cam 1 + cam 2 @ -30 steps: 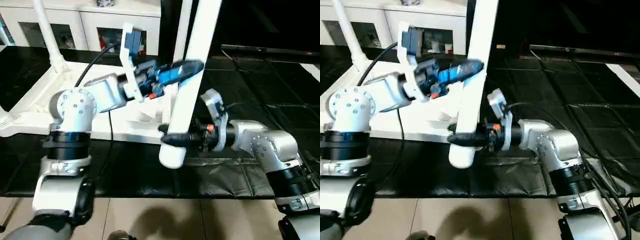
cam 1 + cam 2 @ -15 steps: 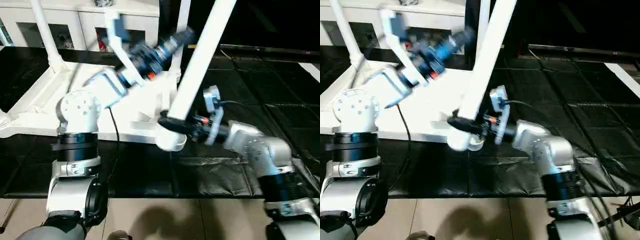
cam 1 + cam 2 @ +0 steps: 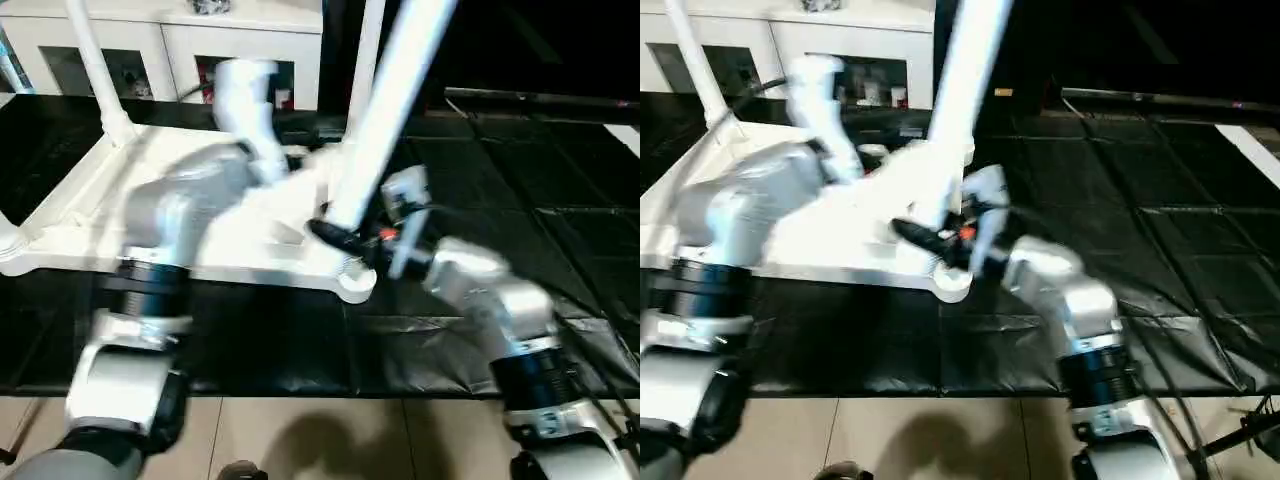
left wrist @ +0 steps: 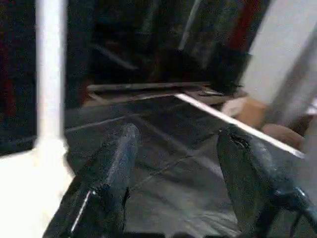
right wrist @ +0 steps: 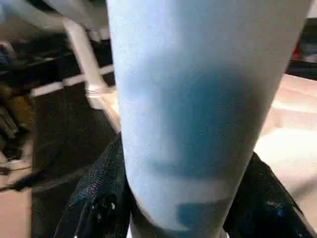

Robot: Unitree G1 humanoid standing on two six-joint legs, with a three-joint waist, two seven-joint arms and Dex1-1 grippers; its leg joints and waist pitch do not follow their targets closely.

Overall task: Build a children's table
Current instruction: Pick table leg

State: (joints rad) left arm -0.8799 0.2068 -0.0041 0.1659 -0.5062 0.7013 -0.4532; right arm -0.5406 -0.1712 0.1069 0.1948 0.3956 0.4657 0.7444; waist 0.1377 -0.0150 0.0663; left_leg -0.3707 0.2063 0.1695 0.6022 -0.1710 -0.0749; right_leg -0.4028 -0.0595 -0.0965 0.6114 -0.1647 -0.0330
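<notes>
The scene is viewed forward and down by both eye views, from just above the silver forearms; the tabletop (image 3: pixel 70 215) and the cabinet (image 3: pixel 160 45) are shared by them. In the left wrist view, the black table cover (image 4: pixel 173 148) is seen between the spread fingers (image 4: pixel 106 168). In the right wrist view, the leg (image 5: pixel 198 109) is seen close up, between the fingers (image 5: pixel 99 193).

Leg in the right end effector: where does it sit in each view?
Left eye view: held leg slants from top centre down toward the near corner socket.
Right eye view: same slant, just left of centre.
Right wrist view: broad white tube gripped by the right end effector.
Left wrist view: cannot match it.
Shared landmark: near corner socket.
</notes>
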